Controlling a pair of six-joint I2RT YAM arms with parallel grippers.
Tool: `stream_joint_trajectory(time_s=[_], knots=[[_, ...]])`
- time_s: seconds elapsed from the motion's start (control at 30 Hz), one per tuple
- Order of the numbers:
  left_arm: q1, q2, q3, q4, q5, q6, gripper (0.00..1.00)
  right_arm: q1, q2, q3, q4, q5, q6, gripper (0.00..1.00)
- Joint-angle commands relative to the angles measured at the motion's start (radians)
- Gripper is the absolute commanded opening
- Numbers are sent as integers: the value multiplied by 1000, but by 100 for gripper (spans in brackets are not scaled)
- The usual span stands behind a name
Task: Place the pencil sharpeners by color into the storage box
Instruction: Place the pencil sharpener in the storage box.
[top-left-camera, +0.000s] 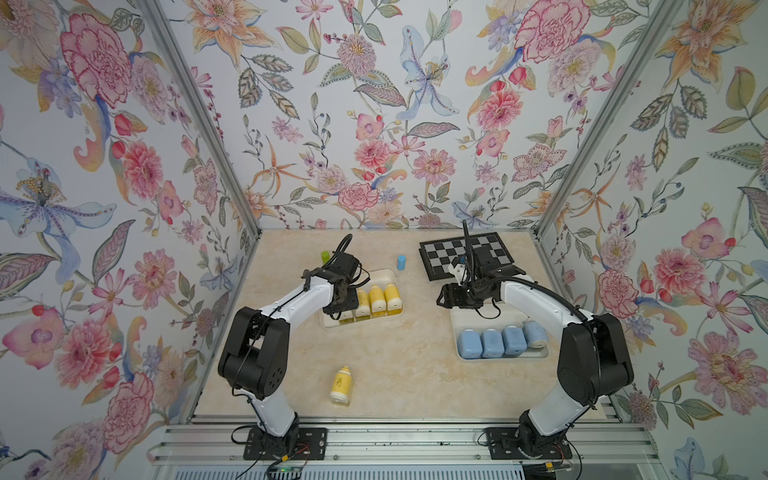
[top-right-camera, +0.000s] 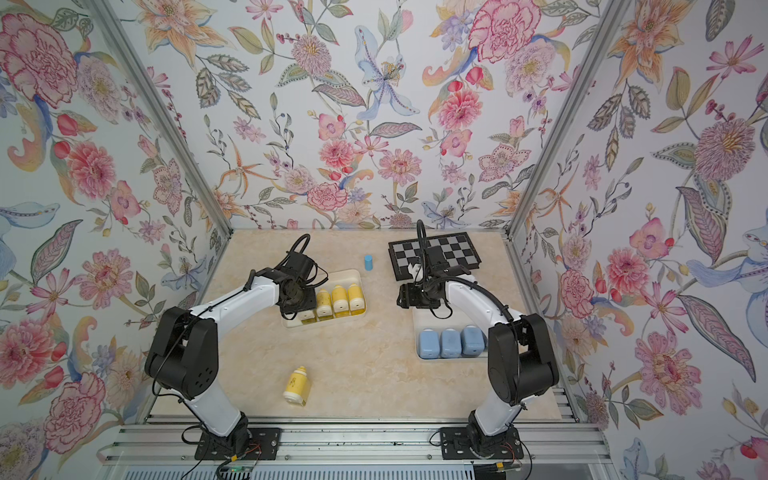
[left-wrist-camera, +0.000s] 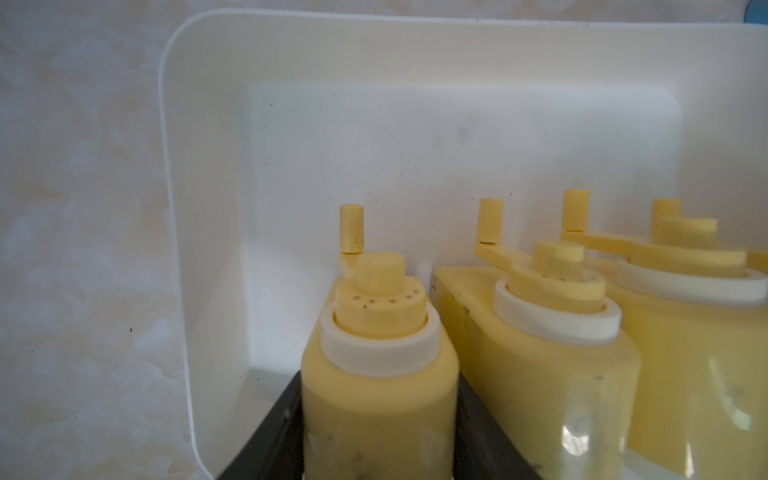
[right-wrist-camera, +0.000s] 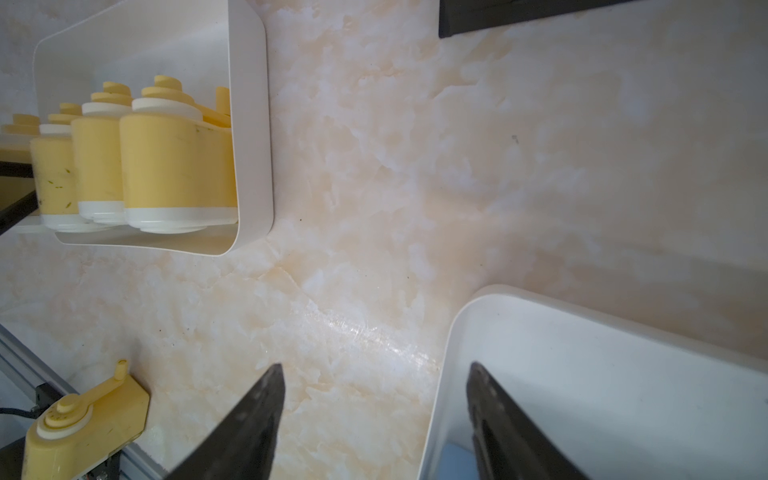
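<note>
In the left wrist view my left gripper is shut on a yellow pencil sharpener, its black fingers flat against both sides. It is held inside the left white storage box, at the left end of a row of yellow sharpeners. In both top views the arm hides most of the held one. Another yellow sharpener lies loose on the table near the front. Several pale-blue sharpeners stand along the front of the right storage box. My right gripper hangs open and empty over that box's far left corner.
A green cylinder and a blue cylinder stand upright at the back of the table. A black-and-grey checkerboard lies at the back right. Floral walls close in three sides, and an aluminium rail runs along the front.
</note>
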Motion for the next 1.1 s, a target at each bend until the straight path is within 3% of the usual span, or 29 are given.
stream_joint_trajectory(time_s=[0.0, 0.77, 1.07], knots=[[9, -14, 5, 23, 3, -10, 36, -8, -1, -7, -16, -2, -23, 71], [-2, 36, 3, 32, 9, -8, 37, -11, 0, -8, -11, -6, -23, 71], [-1, 54, 3, 35, 9, -9, 43, -16, 0, -10, -11, -8, -25, 71]])
